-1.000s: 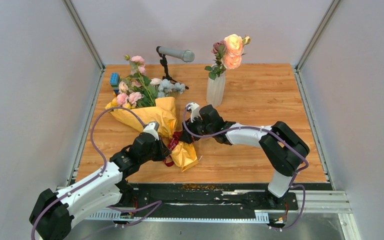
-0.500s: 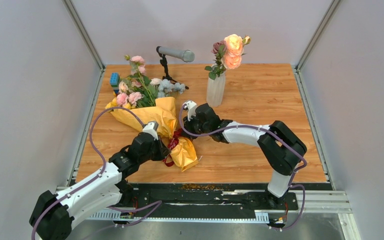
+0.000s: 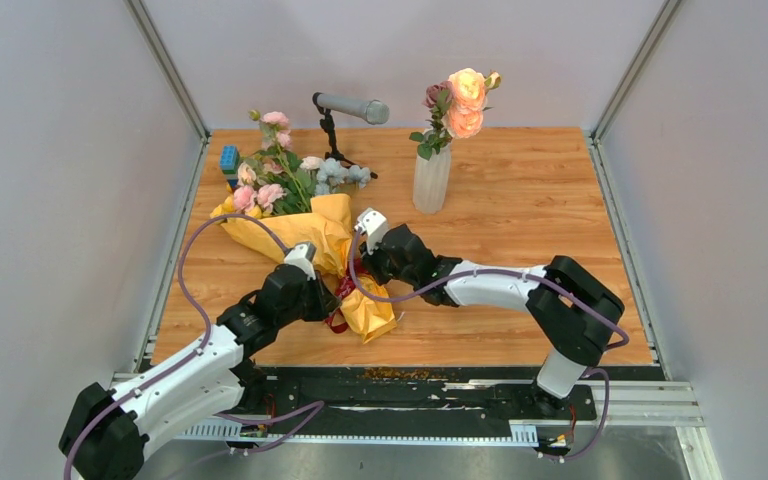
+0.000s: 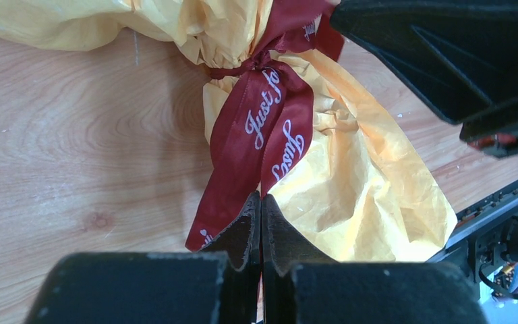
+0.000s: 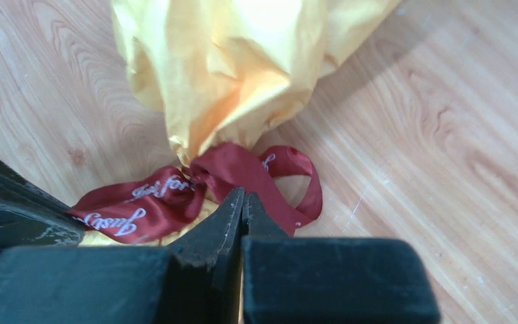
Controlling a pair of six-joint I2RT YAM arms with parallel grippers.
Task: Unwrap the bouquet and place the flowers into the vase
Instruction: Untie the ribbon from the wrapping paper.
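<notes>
The bouquet point(image 3: 300, 232) lies on the table, wrapped in orange-yellow paper point(image 4: 364, 182), with pink and pale blue flowers point(image 3: 270, 180) at its far-left end. A dark red ribbon point(image 4: 263, 128) is knotted round its neck. My left gripper point(image 4: 262, 197) is shut on a ribbon tail. From the other side, my right gripper point(image 5: 243, 194) is shut on the ribbon point(image 5: 243, 169) close to the knot. In the top view both grippers, left point(image 3: 335, 298) and right point(image 3: 362, 268), meet at the knot. The vase point(image 3: 431, 182) stands behind them, holding peach roses point(image 3: 465, 105).
A grey microphone point(image 3: 352, 106) on a black stand is at the back, between the bouquet and the vase. A small blue block point(image 3: 229, 158) sits at the far left by the flower heads. Grey walls close in the table.
My right gripper has shut on the ribbon. The left arm and the bouquet have not moved.
</notes>
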